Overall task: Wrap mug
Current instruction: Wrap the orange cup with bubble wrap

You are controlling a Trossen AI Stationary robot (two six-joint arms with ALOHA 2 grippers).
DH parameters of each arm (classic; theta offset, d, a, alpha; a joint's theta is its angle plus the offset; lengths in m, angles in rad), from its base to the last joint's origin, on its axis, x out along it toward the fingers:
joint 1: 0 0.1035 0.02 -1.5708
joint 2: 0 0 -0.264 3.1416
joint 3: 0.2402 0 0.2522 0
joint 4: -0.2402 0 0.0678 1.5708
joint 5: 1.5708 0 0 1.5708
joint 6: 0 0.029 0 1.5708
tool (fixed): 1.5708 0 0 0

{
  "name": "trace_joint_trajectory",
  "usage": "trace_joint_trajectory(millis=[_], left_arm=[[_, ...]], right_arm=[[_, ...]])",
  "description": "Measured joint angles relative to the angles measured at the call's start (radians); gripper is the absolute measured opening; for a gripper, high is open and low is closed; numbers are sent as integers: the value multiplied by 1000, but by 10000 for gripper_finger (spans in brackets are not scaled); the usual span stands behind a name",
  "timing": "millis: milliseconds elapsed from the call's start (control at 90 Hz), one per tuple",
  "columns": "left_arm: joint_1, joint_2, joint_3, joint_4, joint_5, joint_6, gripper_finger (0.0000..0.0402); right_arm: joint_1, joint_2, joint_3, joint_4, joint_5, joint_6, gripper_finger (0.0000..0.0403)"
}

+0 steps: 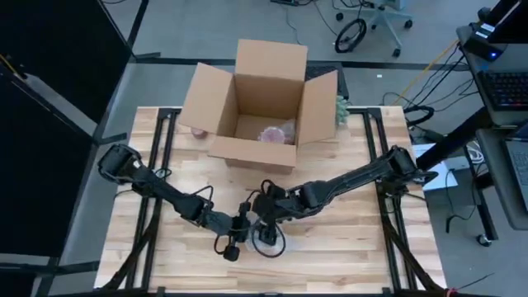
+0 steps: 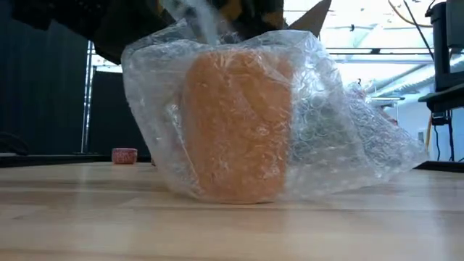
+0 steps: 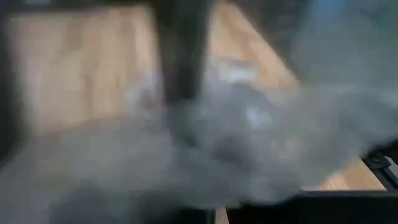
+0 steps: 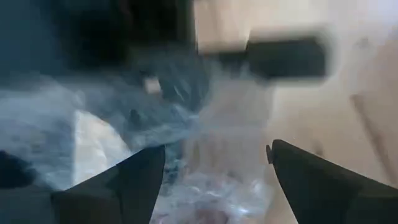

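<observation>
An orange mug (image 2: 235,130) stands upright on the wooden table (image 1: 355,247), near the front middle. Clear bubble wrap (image 2: 326,130) lies loosely around it, and its loose end trails on the table. In the high view the wrapped mug (image 1: 268,242) sits under both grippers. My left gripper (image 1: 233,245) is just left of it, and its wrist view is filled by bubble wrap (image 3: 249,124). My right gripper (image 4: 214,180) hangs open above the mug, with bubble wrap (image 4: 211,155) between its fingers. My right gripper comes at the bubble wrap from above, slanting in from the table's right. One finger (image 4: 124,186) stands on either side of the wrap's upper part. Whether they touch the wrap cannot be told.
An open cardboard box (image 1: 260,107) stands at the far middle, with a wrapped pinkish thing (image 1: 274,132) inside it. A small pink thing (image 1: 198,132) lies left of the box, and a green thing (image 1: 341,107) is at its right. Bare tabletop lies to the front left and front right.
</observation>
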Motion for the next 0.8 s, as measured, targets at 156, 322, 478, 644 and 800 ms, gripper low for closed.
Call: trace_joint_trajectory(millis=[156,322,478,644,800], left_arm=[[1,-3,1,4,-1,3,0],[1,-3,12,-9,-2,4,0],[1,-1,23,-13,-2,3,0],[1,-1,24,-17,-2,3,0],[1,-1,26,-14,-2,3,0]], right_arm=[[4,47,-2,-184,-2,29,276],[7,51,0,-215,23,37,276],[7,129,5,-182,37,46,276],[4,193,8,-175,-28,53,276],[5,142,-1,-176,-47,52,276]])
